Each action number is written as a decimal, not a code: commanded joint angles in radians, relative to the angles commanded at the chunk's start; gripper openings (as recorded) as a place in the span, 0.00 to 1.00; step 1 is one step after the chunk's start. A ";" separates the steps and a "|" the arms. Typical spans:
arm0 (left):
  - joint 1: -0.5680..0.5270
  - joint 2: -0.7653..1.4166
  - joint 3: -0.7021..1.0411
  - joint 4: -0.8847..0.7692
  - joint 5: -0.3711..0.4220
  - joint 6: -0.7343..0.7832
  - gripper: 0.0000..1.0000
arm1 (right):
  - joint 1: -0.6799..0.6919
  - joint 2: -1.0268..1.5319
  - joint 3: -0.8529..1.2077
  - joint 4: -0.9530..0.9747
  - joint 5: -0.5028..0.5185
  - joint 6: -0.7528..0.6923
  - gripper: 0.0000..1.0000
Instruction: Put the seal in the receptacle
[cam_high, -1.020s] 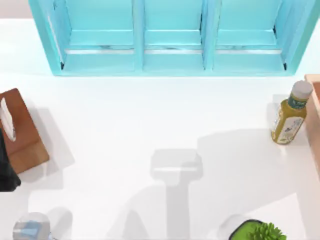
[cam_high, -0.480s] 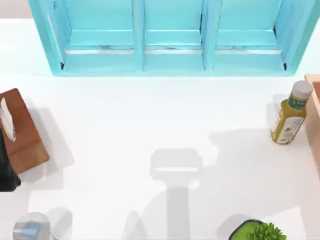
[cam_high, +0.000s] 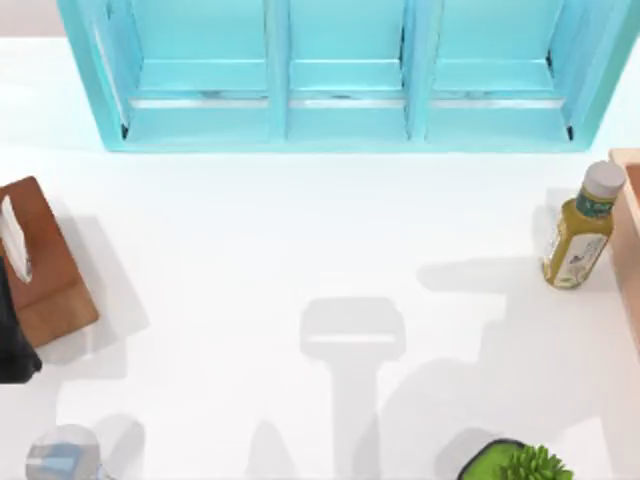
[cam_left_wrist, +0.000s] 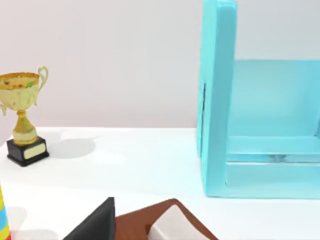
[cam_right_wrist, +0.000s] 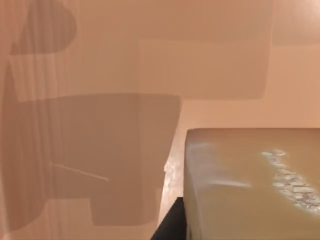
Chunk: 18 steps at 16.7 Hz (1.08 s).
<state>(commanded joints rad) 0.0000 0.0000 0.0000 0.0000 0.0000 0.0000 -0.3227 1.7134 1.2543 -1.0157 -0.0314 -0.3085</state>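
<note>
Seal (cam_right_wrist: 250, 185): a tan block with a whitish mark on one face, seen close up in the right wrist view. It is in front of a plain tan surface (cam_right_wrist: 100, 60) crossed by blocky shadows.
Right tool (cam_right_wrist: 172, 225): a dark sliver of it lies against the edge of the seal. I cannot tell whether it is clamped on the block.
Left tool (cam_left_wrist: 97, 225): a dark tip shows just beside the tissue box (cam_left_wrist: 165, 225). I cannot tell whether it is apart or together.
Left arm (cam_high: 10, 340): parked at the left edge of the worktop (cam_high: 300, 230), touching or overlapping the near side of the tissue box.
Tan box (cam_high: 630, 230): at the right edge of the worktop, just beside the bottle.
Bottle (cam_high: 580, 228): yellow-green with a pale cap, standing upright.
Shelf unit (cam_high: 345, 75): light blue with three open compartments, along the far side of the worktop.
Trophy (cam_left_wrist: 22, 122): gold on a black base, on the worktop well apart from the shelf unit.
Plant (cam_high: 520, 462): green, in a green pot at the near edge, right of centre.
Grey round thing (cam_high: 62, 452): in the near left corner.
</note>
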 joint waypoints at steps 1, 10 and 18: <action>0.000 0.000 0.000 0.000 0.000 0.000 1.00 | 0.000 0.000 0.000 0.000 0.000 0.000 0.00; 0.000 0.000 0.000 0.000 0.000 0.000 1.00 | 0.000 0.000 0.000 0.000 0.000 0.000 0.53; 0.000 0.000 0.000 0.000 0.000 0.000 1.00 | 0.000 0.000 0.000 0.000 0.000 0.000 1.00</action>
<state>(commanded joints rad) 0.0000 0.0000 0.0000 0.0000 0.0000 0.0000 -0.3227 1.7134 1.2543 -1.0157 -0.0314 -0.3085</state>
